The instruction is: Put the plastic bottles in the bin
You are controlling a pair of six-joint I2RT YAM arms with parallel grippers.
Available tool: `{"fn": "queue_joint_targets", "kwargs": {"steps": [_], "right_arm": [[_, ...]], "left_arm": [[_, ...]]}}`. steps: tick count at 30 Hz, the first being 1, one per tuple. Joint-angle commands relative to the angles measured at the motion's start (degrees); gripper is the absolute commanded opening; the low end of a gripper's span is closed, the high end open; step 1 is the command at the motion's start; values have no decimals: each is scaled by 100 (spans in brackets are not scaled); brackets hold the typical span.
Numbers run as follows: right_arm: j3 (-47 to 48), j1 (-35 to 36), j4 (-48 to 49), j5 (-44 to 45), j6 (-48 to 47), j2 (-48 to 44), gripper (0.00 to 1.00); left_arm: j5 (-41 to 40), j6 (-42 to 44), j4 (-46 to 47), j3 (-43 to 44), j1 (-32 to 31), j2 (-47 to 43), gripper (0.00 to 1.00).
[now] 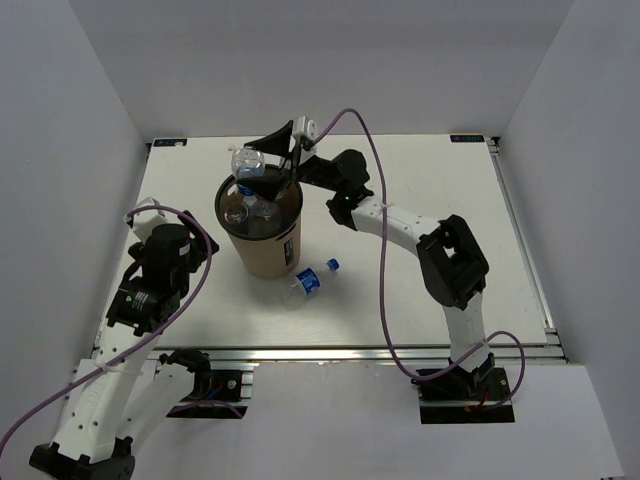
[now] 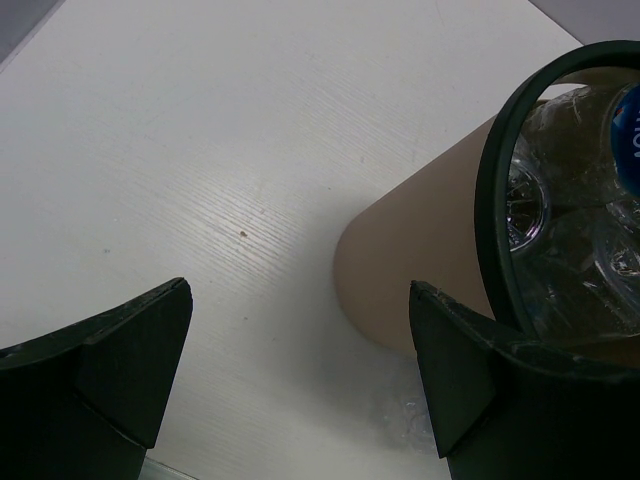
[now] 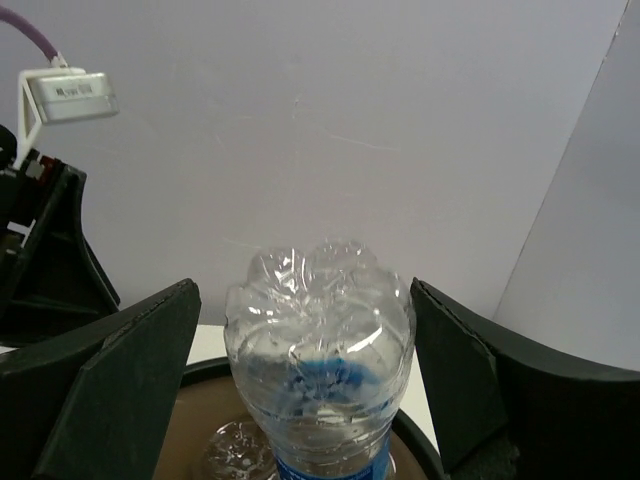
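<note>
Brown bin [image 1: 262, 250] has a bottle [image 3: 320, 350] base-up in its mouth, between the spread, untouching jaws of the right gripper [image 3: 303, 300], whose arm stretches over it. The folded left arm's left gripper [image 2: 300, 290] gapes empty beside the bin. Another bottle [image 1: 313, 280] lies nearby.

The desk [image 1: 440, 290] is a white board with a fine wood grain. The brown bin [image 1: 262, 252] stands upright on it, a little left of the middle. One plastic bottle [image 1: 310, 282] lies on its side on the desk, just beside the foot of the bin at the near right, with its blue cap pointing away to the right. A metal rail [image 1: 350, 352] runs along the near edge.
</note>
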Motion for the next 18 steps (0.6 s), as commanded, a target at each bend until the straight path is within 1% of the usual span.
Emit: {"fn": "queue_joint_targets", "kwargs": {"steps": [1, 6, 10, 12, 13, 15, 16, 18], "right_arm": [[278, 13, -599, -41, -185, -362, 89], [383, 13, -1503, 82, -509, -670, 89], [287, 13, -1777, 91, -694, -846, 88], [339, 13, -1935, 179, -747, -846, 78], [401, 13, -2240, 170, -826, -803, 67], [489, 13, -2515, 135, -914, -706, 57], [472, 13, -2560, 109, -949, -679, 49], [419, 22, -2621, 117, -1080, -574, 45]], "left_arm": [[-112, 76, -22, 117, -2, -17, 98], [-95, 120, 31, 152, -2, -17, 98], [-94, 172, 119, 152, -2, 36, 98], [-25, 181, 145, 143, -2, 71, 98], [2, 181, 163, 126, -2, 106, 98], [99, 234, 242, 56, -2, 106, 98], [125, 269, 260, 29, -2, 106, 98], [125, 295, 269, -15, -2, 115, 98]]}}
